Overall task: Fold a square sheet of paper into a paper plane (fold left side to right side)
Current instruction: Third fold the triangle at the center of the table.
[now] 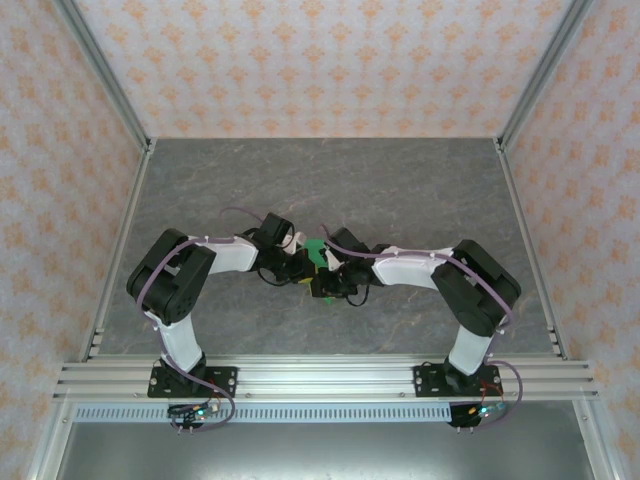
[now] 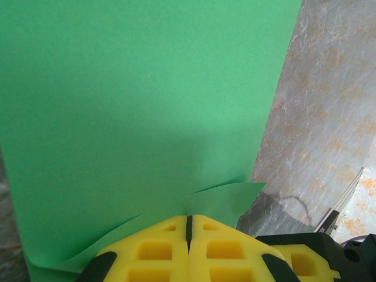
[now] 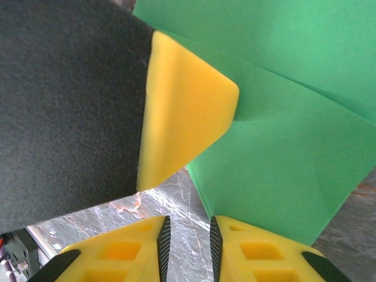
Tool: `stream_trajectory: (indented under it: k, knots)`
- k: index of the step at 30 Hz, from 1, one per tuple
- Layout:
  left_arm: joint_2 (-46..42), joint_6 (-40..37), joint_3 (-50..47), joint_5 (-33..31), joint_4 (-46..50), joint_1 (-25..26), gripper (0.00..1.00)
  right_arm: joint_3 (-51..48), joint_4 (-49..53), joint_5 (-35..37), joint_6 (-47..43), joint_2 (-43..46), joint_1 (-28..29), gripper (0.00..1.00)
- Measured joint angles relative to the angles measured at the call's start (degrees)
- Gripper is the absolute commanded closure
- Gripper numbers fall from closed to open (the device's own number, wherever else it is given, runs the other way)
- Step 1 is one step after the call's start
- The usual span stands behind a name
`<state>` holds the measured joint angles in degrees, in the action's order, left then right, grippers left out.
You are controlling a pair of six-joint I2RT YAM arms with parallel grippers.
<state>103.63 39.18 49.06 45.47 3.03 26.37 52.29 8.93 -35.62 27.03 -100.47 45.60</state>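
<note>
Creased green square sheet of paper (image 1: 316, 251) at frame centre above the grey desk (image 1: 400, 190), left end effector (image 2: 189, 226) pinched shut on its edge, right end effector (image 3: 187, 229) slightly parted, gripping nothing

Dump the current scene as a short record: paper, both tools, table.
paper: green paper, mid-table between the two arms, creased, layers overlapping, one edge curled up
shape: wide flat layers, no narrow dart yet
left tool: shut, tips at the curled paper edge
right tool: open by a narrow gap, nothing between the fingers, paper beside one finger
table: grey marbled surface
</note>
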Motion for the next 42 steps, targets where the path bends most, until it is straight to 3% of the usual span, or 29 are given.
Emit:
stream_trajectory:
  k: [18,31,34,37,42]
  knots:
    - [0.0,-0.2,0.1,0.0,0.3,0.3,1.0,-5.3,-1.7,-0.2,0.4,3.1,0.0,0.81]
    - [0.0,-0.2,0.4,0.0,0.9,0.3,1.0,-8.1,8.5,-0.2,0.2,11.1,0.0,0.84]
    - [0.0,-0.2,0.4,0.0,0.9,0.3,1.0,-6.3,8.8,-0.2,0.4,12.9,0.0,0.9]
    - [0.0,-0.2,0.4,0.0,0.9,0.3,1.0,-3.7,7.7,-0.2,1.4,11.6,0.0,1.0]
    - [0.0,-0.2,0.4,0.0,0.9,0.3,1.0,0.6,6.0,1.0,3.6,3.5,0.0,1.0]
